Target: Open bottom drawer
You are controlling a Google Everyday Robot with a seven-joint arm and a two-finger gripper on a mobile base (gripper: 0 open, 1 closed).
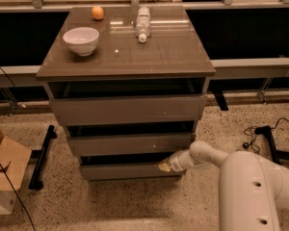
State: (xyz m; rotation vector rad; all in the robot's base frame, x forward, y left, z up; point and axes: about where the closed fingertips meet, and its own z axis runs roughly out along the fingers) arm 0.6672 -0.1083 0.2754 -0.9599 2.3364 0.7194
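The grey-brown cabinet (127, 57) has three handleless drawer fronts. The bottom drawer (125, 171) is the lowest and narrowest-looking front, with a dark gap above its top edge. My gripper (164, 166) is at the right end of that top edge, its pale tips touching the front near the gap. My white arm (241, 177) reaches in from the lower right. The middle drawer (127, 144) and the top drawer (127, 109) sit above it.
On the cabinet top stand a white bowl (81, 40), an orange (98, 13) and a lying plastic bottle (143, 23). A cardboard box (2, 170) is at the left on the speckled floor. A black stand foot (41, 159) and cables (260, 134) lie beside the cabinet.
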